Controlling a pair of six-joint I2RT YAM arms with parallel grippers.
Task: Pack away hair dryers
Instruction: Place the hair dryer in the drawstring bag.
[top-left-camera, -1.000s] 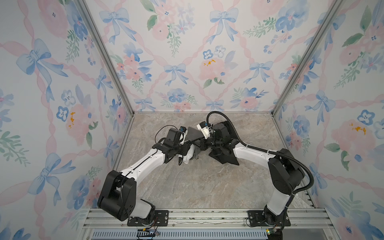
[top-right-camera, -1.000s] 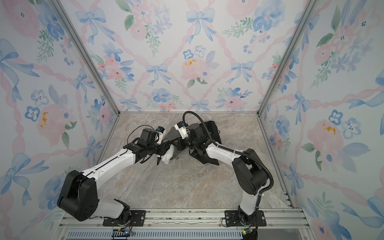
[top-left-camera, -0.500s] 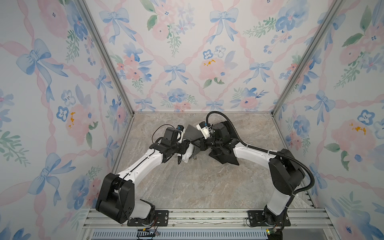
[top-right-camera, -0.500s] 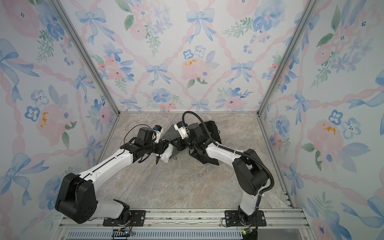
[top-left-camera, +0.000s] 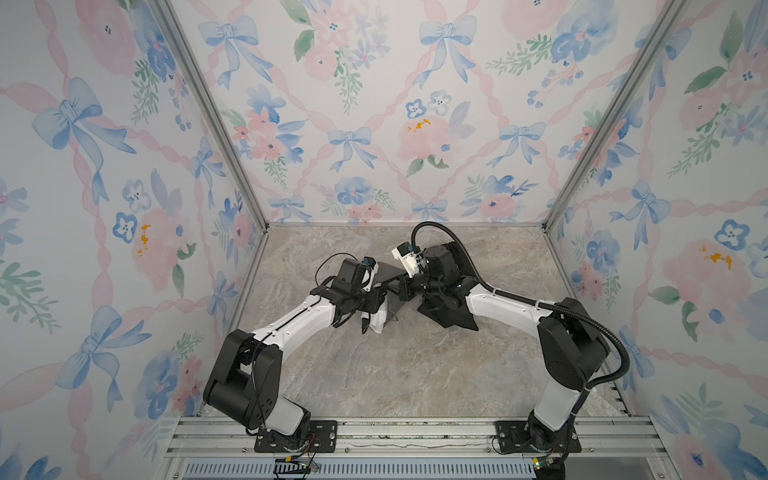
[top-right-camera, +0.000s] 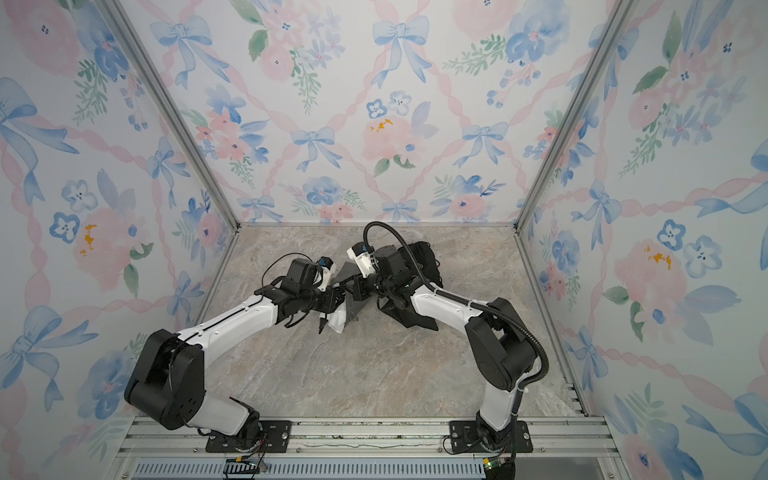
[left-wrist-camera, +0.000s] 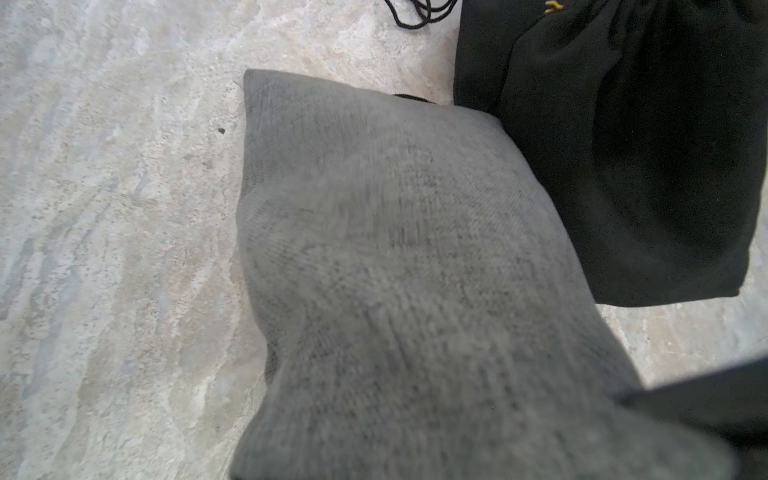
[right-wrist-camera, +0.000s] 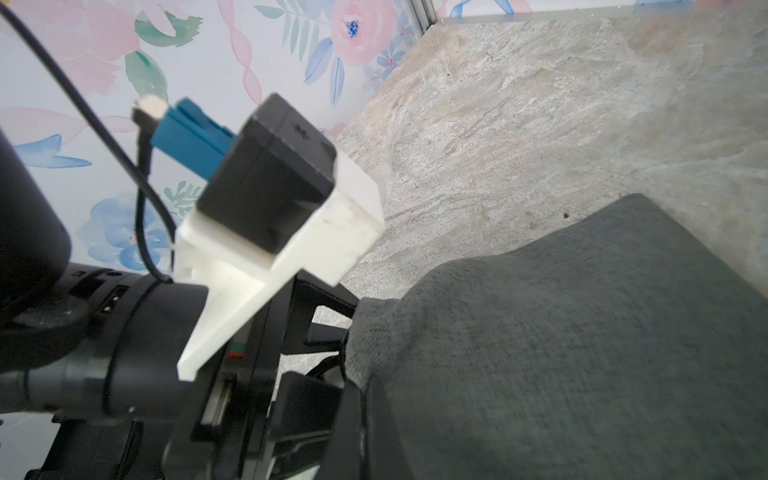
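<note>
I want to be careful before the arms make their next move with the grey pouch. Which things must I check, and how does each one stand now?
1. Right gripper closed on the grey pouch: ok; it is shut and the cloth rises toward it.
2. Left gripper holding the white hair dryer: cannot tell; the jaws are part open at the grey pouch, but what they grip is not clear.
3. Dryer fully inside the pouch: not ok; its white body shows outside in both top views.
4. Pouch mouth open wide enough: cannot tell; it is hidden between the two arms.
5. Black pouch apart from the grey one: not ok; it lies close beside it.
</note>
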